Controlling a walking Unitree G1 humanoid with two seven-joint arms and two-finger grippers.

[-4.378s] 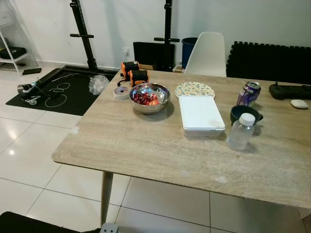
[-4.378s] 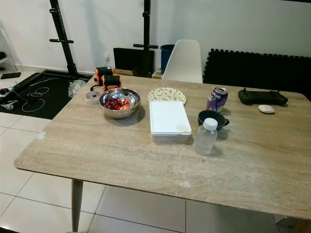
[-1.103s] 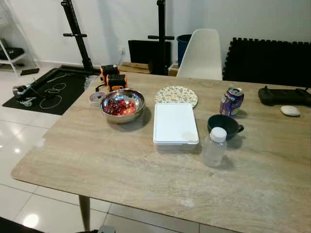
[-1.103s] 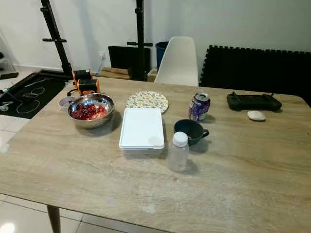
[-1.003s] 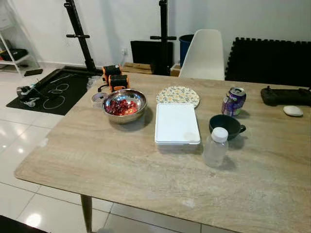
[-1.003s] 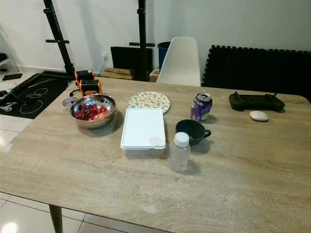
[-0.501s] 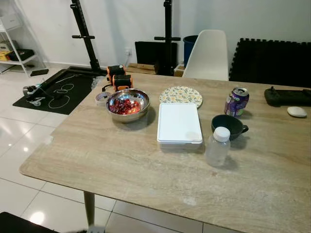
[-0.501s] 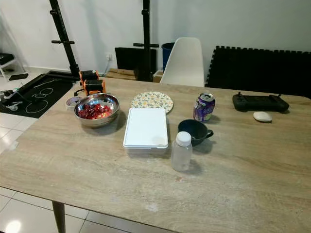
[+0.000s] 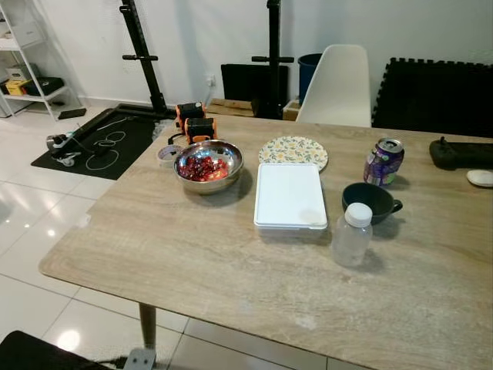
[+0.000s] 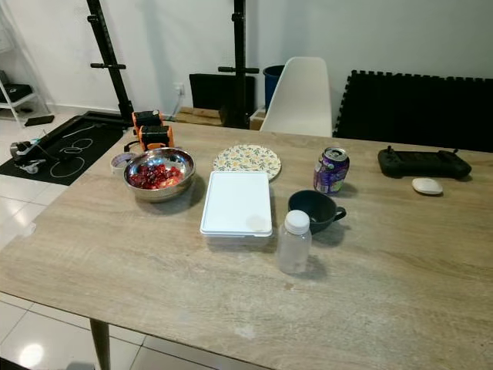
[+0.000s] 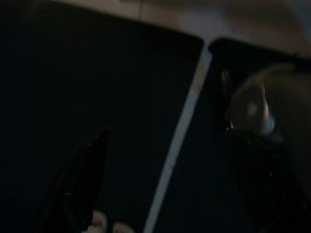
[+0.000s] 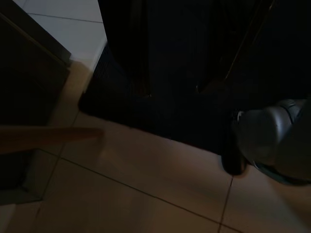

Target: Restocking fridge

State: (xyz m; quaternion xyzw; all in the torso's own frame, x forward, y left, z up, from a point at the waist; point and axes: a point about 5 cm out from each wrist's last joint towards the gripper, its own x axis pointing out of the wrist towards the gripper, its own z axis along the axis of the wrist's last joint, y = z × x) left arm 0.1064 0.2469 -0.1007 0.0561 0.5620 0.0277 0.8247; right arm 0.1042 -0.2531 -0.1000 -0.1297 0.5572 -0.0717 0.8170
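Toward the far half of the tabletop (image 9: 192, 262), away from the near edge where the robot stands, the things likely bound for the fridge sit in a loose row. A steel bowl (image 9: 208, 165) of red fruit stands nearest the left edge; a flat white lidded container (image 9: 290, 196) lies mid-table with a patterned plate (image 9: 293, 152) just behind it; a clear plastic bottle (image 9: 351, 235) with a white cap stands to the container's right, closest to the near edge, a dark mug (image 9: 371, 202) behind it and a purple drink can (image 9: 384, 161) farther back still.

By the look of it, the bottle should be light and stiff enough to take around its middle, though smooth plastic may slip and a hard squeeze could dent it. The container seems rigid and wide; a hold across one short end or under its rim looks safer than on the lid, which might lift off. The bowl is open, so it would have to travel level, gripped at the rim. The can appears opened and must stay upright.

Both arms are moving below the table; the wrist views are very dark, and whether either gripper's fingers are apart or together cannot be told.
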